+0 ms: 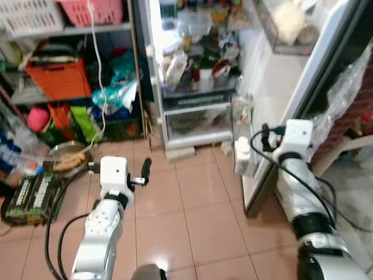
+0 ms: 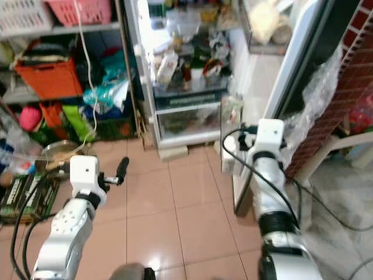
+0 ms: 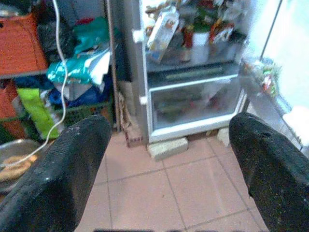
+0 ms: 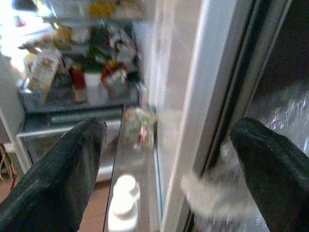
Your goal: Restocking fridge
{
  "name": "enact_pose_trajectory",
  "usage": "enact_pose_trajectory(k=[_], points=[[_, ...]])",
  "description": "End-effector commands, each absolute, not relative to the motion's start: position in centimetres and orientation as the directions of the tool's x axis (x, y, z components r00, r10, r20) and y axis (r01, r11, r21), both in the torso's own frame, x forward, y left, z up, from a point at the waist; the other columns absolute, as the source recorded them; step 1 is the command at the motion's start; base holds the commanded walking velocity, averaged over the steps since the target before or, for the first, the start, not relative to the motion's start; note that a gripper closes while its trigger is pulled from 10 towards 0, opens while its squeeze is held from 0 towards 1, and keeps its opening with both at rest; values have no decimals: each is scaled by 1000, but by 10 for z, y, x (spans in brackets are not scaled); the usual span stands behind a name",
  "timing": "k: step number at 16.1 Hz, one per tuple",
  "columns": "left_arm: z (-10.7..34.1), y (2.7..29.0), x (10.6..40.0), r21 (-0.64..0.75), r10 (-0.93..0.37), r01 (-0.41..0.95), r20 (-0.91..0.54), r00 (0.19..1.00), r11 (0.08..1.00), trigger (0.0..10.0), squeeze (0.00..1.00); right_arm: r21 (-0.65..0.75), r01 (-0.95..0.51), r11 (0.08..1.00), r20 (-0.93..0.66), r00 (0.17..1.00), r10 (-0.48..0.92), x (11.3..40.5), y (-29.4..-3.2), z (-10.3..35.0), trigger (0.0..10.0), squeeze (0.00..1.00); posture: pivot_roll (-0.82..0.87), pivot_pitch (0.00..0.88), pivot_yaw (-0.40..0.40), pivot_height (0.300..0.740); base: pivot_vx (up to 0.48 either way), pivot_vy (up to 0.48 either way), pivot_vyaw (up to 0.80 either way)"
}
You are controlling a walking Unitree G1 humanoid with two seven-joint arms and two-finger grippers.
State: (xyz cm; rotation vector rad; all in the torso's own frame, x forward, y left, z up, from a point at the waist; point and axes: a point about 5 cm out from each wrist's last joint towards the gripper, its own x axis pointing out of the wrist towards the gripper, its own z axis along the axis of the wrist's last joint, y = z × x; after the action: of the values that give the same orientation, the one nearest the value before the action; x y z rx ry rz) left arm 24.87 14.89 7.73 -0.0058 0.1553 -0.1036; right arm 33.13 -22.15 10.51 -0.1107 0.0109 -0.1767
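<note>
My left gripper (image 3: pixel 164 159) is hanging spread wide and empty over the floor (image 1: pixel 198 210). My right gripper (image 4: pixel 159 159) is gaping too, straddling the door (image 4: pixel 193 96) edge above a white bottle (image 4: pixel 123 203). The fridge (image 1: pixel 198 70) is standing open beyond.

Fridge (image 1: pixel 198 70) stands open, lit inside, shelves crowded with bottles, cartons and packets. Clear crisper drawer (image 1: pixel 195 121) at the bottom, shut. Door (image 1: pixel 280 87) swung wide; its lowest rack holds a white bottle (image 1: pixel 242 153), upright.
</note>
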Motion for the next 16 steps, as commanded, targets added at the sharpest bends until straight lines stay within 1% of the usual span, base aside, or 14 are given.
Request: enact_pose_trajectory(k=[1,4,6,9,10,11,13,14,15,16], points=[[82,150,250,-11,-106,106,-135,985,994,10000,0,-116,148,982,39,989,-145,334,-217,114,10000,0,76,15,31,740,412,0,0],[83,151,251,-13,-101,100,-127,987,995,10000,0,-130,-25,991,48,998,32,326,-204,114,10000,0,76,13,27,740,417,0,0],[83,151,251,-11,-96,95,-126,987,995,10000,0,-151,-49,987,56,997,58,323,-202,114,10000,0,79,12,25,740,396,0,0],[84,152,250,-10,-83,82,-116,990,997,10000,0,-187,-122,975,72,988,138,310,-205,113,10000,0,83,10,19,740,0,0,0],[84,153,250,-10,-78,78,-115,990,997,10000,0,-184,-189,965,32,980,198,300,-207,103,10000,0,83,10,17,740,0,0,0],[84,153,250,-11,-75,74,-112,991,997,10000,0,-200,-299,933,-36,954,299,281,-208,89,10000,0,82,10,16,740,0,0,0],[84,153,250,-13,-74,73,-109,991,997,10000,0,-177,-408,896,-135,912,388,258,-214,71,10000,0,72,13,14,740,0,0,0],[84,153,250,-13,-74,73,-108,991,997,10000,0,-149,-448,881,-202,886,416,245,-220,59,10000,0,70,15,15,740,0,0,0],[84,153,250,-14,-77,76,-108,991,997,10000,0,-183,-457,870,-305,868,392,230,-238,42,10000,0,67,17,19,740,0,0,0],[84,153,250,-14,-78,77,-109,991,997,10000,0,-199,-400,894,-328,887,324,230,-249,38,10000,0,67,17,21,740,0,0,0]])
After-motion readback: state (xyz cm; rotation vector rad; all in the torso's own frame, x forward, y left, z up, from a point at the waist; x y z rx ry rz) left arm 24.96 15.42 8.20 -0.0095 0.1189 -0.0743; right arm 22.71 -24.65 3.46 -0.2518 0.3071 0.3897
